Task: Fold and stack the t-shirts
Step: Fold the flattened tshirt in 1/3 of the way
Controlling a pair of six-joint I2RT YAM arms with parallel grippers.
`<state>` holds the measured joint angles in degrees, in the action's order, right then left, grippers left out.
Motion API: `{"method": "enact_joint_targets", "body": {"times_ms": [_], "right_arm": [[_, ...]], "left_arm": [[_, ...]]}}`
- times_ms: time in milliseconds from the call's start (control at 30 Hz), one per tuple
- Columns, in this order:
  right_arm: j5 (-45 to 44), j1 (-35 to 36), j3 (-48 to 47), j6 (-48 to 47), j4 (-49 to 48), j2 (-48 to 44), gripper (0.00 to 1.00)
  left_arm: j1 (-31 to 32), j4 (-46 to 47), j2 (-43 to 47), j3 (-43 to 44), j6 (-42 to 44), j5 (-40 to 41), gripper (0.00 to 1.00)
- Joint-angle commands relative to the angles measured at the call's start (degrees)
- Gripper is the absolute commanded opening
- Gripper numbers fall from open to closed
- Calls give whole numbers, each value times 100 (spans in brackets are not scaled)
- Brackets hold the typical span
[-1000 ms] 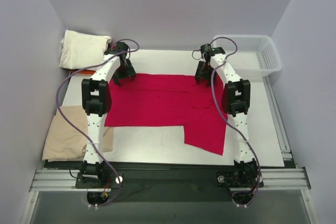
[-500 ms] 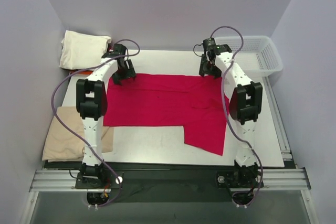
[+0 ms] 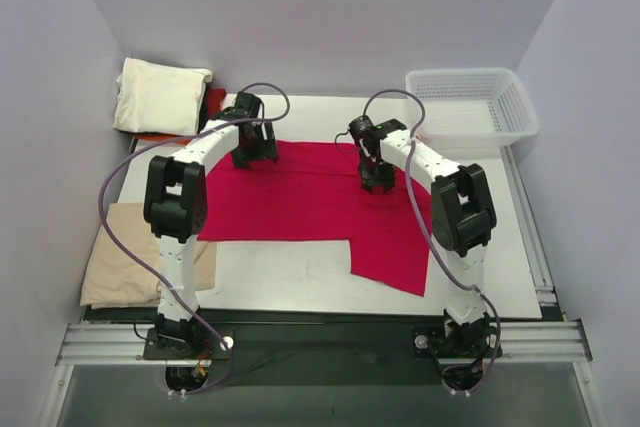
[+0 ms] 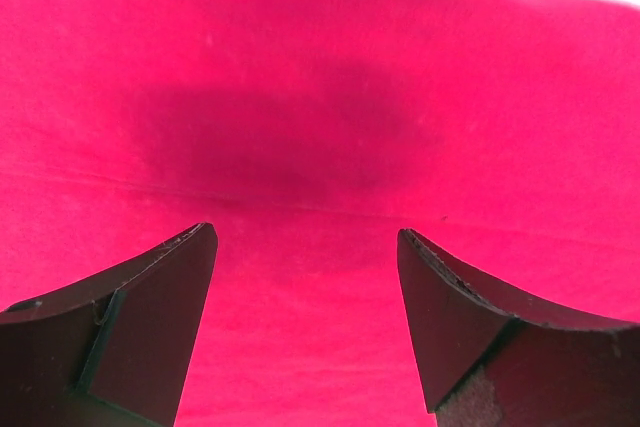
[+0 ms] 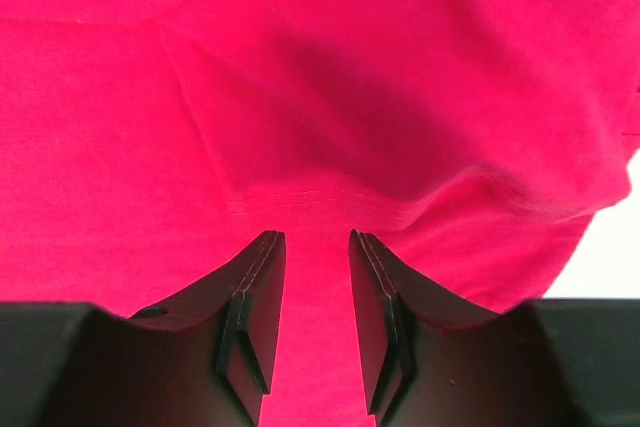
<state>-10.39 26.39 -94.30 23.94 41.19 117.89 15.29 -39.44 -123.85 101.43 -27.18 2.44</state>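
Red t-shirt [image 3: 300, 205] spread on the table [image 3: 290, 272], one flap reaching toward the near edge on the right. A tan t-shirt [image 3: 120, 262] lies off the near-left corner.

Within the last second both grippers have left the shirt's far corners. The left gripper [image 3: 255, 155] has shifted a little inward along the far hem. The right gripper [image 3: 377, 181] has swung well inward and nearer, and now stands over the shirt's body. Spreading therefore looks complete, and the arms are probably repositioning for a fold not yet begun.

Both arms arch up from their bases and curve toward the centre, wrists pointing down.

In the left wrist view the left gripper [image 4: 305, 232] has its jaws wide apart above a seam, holding nothing. In the right wrist view the right gripper [image 5: 308, 237] has its jaws nearly together with a narrow gap, and no cloth is seen pinched.

Farther back, a folded cream t-shirt [image 3: 158, 95] sits at the far left and a white basket [image 3: 465, 73] at the far right.
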Motion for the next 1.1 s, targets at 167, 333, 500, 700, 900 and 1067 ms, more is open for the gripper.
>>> {"method": "enact_joint_targets", "body": {"times_ms": [167,333,500,700,900,1067], "right_arm": [[151,112,61,128,-102,85,29],[362,173,0,93,-129,261,27],[424,191,52,75,-164,331,27],[529,226,158,58,-190,384,27],[530,243,237,49,-190,481,25],[503,244,281,49,-190,481,10]], "left_arm": [[-35,279,467,-316,46,-59,84],[-35,270,503,-387,55,-24,84],[-35,270,511,-448,55,-15,84],[-35,279,494,-448,64,-15,84],[-44,270,476,-440,55,-24,84],[-44,270,476,-457,64,-15,84]]}}
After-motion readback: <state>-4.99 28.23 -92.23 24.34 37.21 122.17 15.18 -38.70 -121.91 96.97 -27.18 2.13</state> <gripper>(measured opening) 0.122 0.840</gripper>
